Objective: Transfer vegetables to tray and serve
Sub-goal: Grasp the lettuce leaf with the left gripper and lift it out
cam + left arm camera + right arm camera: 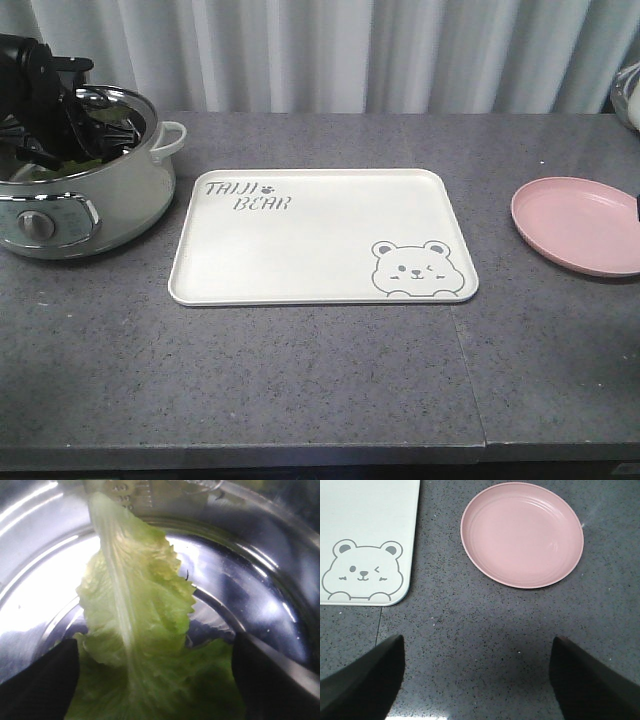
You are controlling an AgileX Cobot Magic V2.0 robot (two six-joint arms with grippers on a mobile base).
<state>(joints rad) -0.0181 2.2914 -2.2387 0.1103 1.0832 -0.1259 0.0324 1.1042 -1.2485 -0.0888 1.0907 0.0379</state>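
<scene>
well, hardly anything was done yet. the vegetables (135,610) lay inside the steel pot (120,190) at the desk's (300,380) left rear corner, one crinkled leaf draped up the shiny wall. the left gripper (157,677) hung down inside the pot, its jaws spread wide to either side of the leaves and pinching nothing. the tray (300,250) sat in the middle of the desk showing only its lettering and bear face, no greens on it. the right gripper (477,677) hovered over bare desk between the tray's near right corner and the pink plate (522,532) by the right edge, jaws likewise spread and empty. by my reckoning the grasp, the lift, the carry to the tray and the serving were all left to do.
</scene>
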